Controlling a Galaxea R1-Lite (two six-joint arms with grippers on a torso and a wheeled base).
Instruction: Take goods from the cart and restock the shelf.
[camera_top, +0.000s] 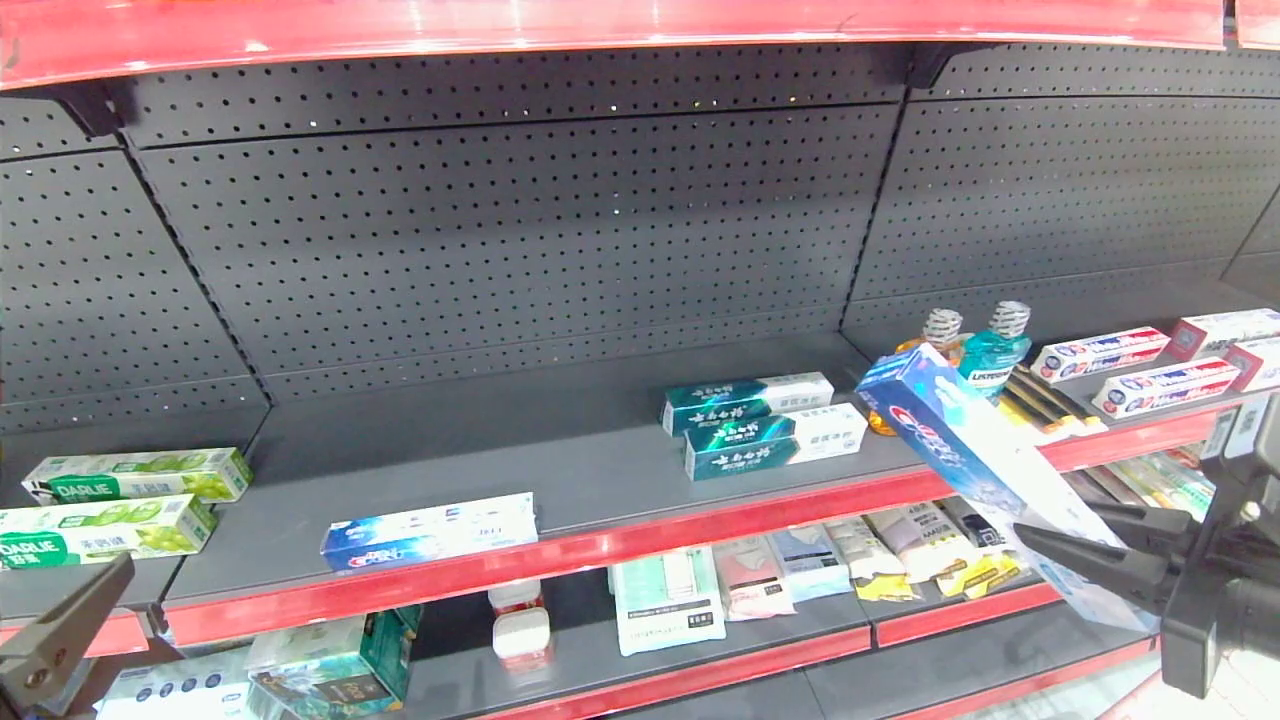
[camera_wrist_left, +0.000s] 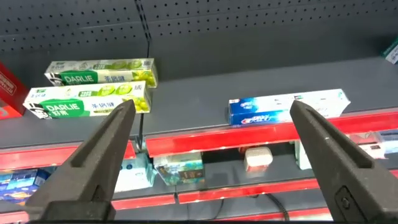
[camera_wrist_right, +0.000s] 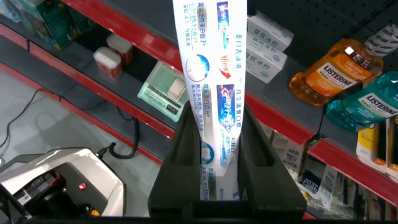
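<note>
Blue toothpaste box (camera_top: 960, 440) is pinched by the right hand (camera_wrist_right: 214, 112) near the shelf (camera_top: 560, 450), left hand (camera_wrist_left: 211, 106) spread

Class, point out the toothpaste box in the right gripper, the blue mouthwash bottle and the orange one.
Toothpaste box (camera_top: 972, 448), head view, printed face.
Blue mouthwash bottle (camera_top: 1003, 358), head view, body.
Orange mouthwash bottle (camera_wrist_right: 329, 76), right wrist view, label.

Orange mouthwash bottle (camera_top: 942, 328): body mostly hidden behind toothpaste box (camera_top: 985, 460). That box's lower end buried inside right pincer (camera_wrist_right: 217, 124). Front green box (camera_top: 100, 527): cut by head view's left edge.
</note>
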